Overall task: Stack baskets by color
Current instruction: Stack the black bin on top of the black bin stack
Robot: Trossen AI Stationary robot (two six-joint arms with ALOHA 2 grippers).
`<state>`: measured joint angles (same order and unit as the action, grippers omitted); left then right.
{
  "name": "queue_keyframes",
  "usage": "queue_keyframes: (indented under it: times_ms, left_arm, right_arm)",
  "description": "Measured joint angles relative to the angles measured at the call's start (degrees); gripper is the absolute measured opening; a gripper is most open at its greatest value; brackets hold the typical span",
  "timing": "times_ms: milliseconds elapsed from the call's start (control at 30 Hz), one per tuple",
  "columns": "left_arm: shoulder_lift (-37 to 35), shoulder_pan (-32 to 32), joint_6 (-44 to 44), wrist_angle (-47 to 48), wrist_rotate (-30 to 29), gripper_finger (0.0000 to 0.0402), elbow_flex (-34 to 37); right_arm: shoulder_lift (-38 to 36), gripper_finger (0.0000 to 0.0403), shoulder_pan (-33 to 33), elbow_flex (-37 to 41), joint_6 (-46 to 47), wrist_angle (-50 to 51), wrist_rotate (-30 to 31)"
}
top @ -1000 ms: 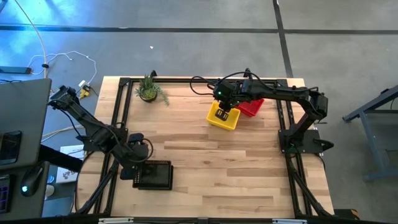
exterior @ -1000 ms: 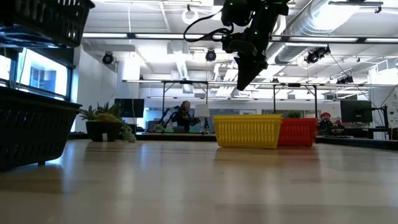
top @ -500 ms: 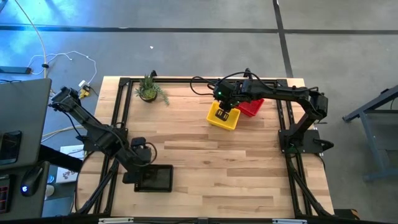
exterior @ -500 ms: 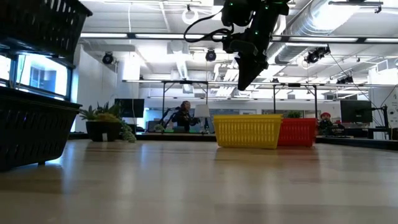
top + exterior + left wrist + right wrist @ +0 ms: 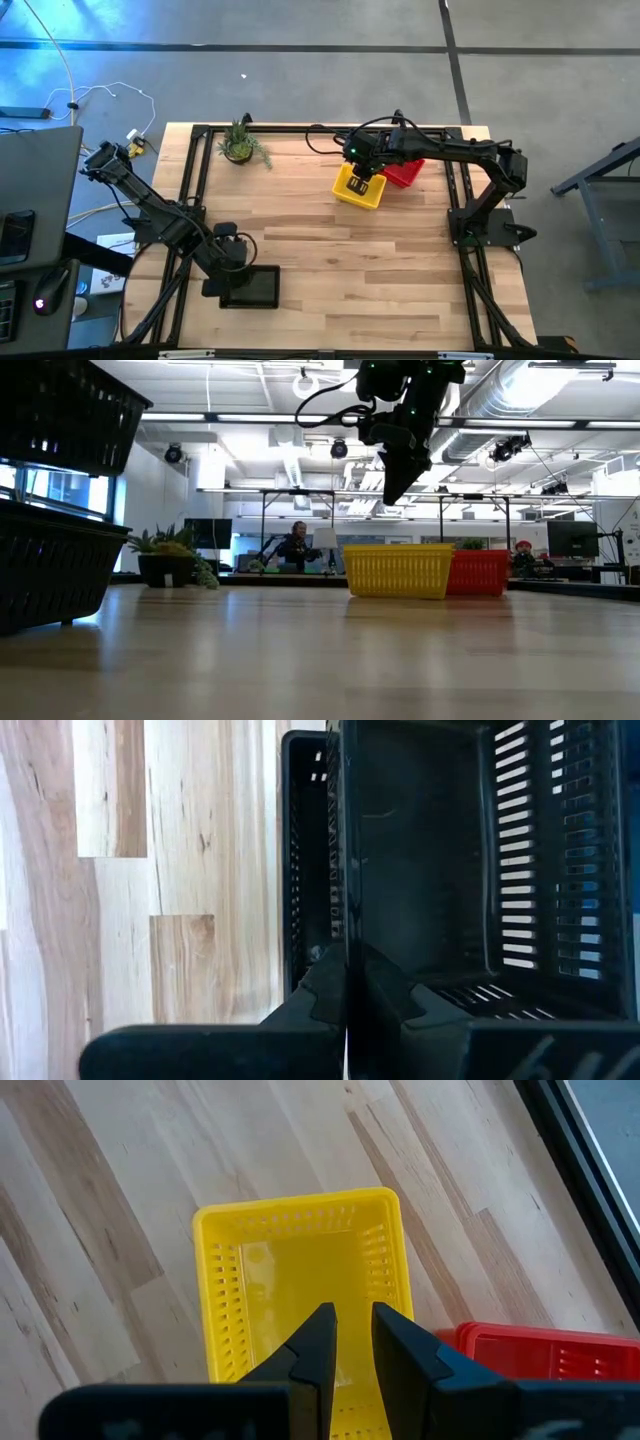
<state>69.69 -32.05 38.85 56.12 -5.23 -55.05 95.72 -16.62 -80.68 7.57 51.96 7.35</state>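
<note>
gripping black basket (image 5: 460, 850) wall between fingers (image 5: 325, 990)

The work surface is a light wooden plank tabletop (image 5: 330, 250) bordered by a black metal frame (image 5: 196, 175). It stands on a grey concrete floor (image 5: 300, 60) crossed by dark seam lines. White cables (image 5: 100, 95) trail across the floor at one corner. Beyond the table, the room has a white ceiling with exposed silver ventilation ducts (image 5: 510, 400), long strip lights (image 5: 250, 418), and black-framed workbenches (image 5: 300, 525). A person (image 5: 295, 545) sits at a distant desk.
</note>
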Motion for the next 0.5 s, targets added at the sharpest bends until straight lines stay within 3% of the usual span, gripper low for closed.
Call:
queue_keyframes:
  times_ms: [500]
  left_arm:
    - [-0.1,0.0,2.6,-0.4,-0.4,0.0,2.8]
  right_arm:
    - [0.0,0.0053,3.5,0.0,0.0,0.0,0.0]
